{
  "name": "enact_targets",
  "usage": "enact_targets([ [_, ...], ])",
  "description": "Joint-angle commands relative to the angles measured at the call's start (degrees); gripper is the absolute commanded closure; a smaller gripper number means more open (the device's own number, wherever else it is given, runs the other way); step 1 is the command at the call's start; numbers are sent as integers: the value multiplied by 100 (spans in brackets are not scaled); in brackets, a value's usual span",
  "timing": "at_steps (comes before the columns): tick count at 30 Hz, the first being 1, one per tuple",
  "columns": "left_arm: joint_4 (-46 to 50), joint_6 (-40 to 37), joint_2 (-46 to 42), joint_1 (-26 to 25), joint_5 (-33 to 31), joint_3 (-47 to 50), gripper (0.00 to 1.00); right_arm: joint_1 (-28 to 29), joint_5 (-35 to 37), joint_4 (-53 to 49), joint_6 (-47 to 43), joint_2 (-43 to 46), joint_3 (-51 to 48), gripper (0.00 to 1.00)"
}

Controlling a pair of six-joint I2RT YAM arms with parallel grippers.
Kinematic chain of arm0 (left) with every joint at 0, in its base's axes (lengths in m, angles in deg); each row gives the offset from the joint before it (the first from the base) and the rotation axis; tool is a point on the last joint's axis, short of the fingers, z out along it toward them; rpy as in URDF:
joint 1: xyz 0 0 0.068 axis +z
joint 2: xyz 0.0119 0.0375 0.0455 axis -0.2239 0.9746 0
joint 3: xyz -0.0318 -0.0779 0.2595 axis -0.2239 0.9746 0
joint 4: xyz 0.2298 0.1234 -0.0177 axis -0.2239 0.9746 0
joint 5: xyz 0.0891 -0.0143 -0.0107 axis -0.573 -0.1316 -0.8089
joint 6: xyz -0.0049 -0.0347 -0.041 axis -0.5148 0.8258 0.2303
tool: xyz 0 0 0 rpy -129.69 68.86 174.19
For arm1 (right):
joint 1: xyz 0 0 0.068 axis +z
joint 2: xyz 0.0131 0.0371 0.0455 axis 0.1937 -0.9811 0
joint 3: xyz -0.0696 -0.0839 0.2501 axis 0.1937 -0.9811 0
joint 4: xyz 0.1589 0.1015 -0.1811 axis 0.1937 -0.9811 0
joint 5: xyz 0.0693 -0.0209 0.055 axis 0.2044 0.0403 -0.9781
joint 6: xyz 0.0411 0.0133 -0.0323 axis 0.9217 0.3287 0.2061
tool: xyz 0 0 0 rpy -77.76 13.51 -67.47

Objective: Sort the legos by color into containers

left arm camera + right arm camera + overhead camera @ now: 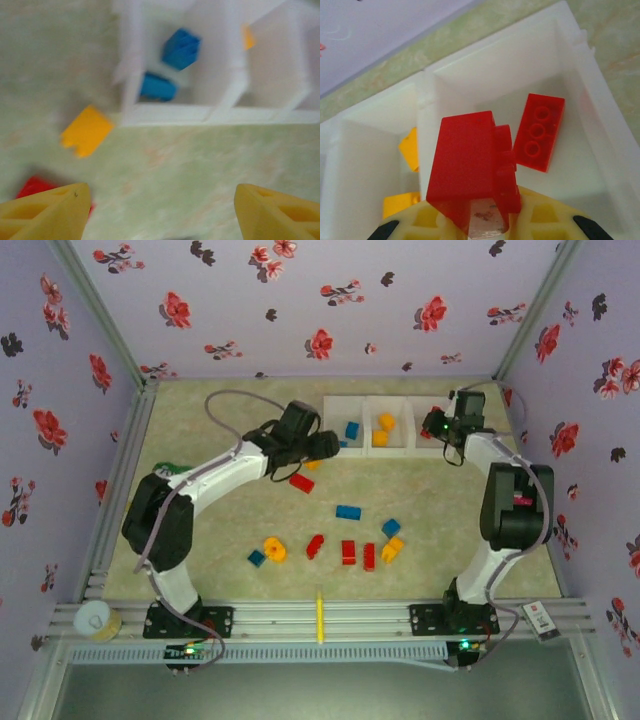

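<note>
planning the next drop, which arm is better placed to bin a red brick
Right: its end effector is shut on a red brick above the bin holding a second red brick; the left end effector is open.

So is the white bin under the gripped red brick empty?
Not empty: one flat red plastic brick lies on the floor of the white translucent bin, while the right gripper holds a second red brick.

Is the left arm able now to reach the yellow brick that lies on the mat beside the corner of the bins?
Probably yes. The left gripper is open close by, and the yellow brick lies uncovered on the mat, outside the bin wall, apart from the red brick.
</note>
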Motion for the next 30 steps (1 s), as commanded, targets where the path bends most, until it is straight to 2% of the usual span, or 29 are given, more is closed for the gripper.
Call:
enact_targets([
  [1,308,-470,-454,-88,-788,470,24,-20,-127,-411,213,-294,431,84],
  [10,506,-468,-654,-434,-917,994,25,-20,-194,-514,393,-826,735,78],
  [22,1205,-688,57,-968,-855,184,23,-20,-215,-551,495,-967,784,66],
  [30,1595,-552,430,-1267,-789,-337,19,-16,-180,-536,478,-760,671,57],
])
